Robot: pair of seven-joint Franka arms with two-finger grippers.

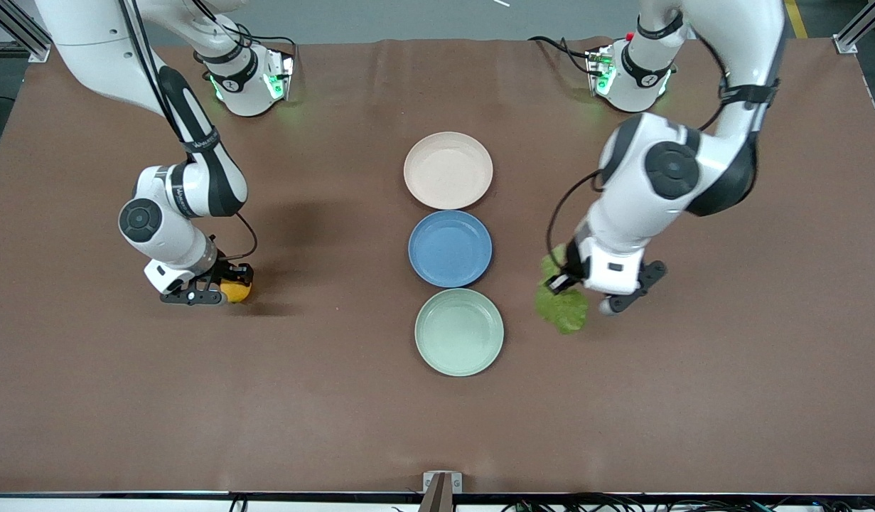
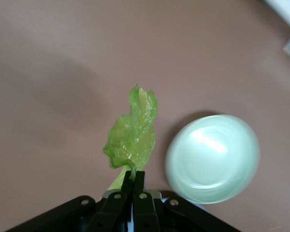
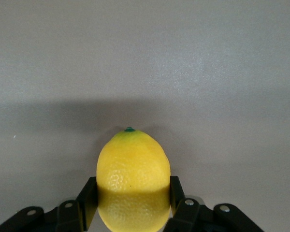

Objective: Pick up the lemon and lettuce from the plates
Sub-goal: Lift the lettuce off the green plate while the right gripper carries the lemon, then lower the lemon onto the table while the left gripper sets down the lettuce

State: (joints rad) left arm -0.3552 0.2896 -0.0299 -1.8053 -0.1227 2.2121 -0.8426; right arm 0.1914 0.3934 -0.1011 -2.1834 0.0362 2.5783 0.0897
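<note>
We see the right gripper (image 3: 130, 212) near the table's right-arm edge, jaws clenched across the lemon (image 3: 133, 180), stem tip pointing away. The left gripper (image 2: 134, 186), jaws pinched nearly together, dangles the lettuce (image 2: 132, 133) lengthwise beside the mint plate (image 2: 241, 145).

A: Obstacles? Three plates in a touching column at mid-table: cream-pink plate (image 1: 448, 171), blue plate (image 1: 450, 248), mint plate (image 1: 458, 331) (image 2: 211, 158).

B: Free room? Bare table (image 1: 195, 398) at both arms' ends and nearer the front camera.
</note>
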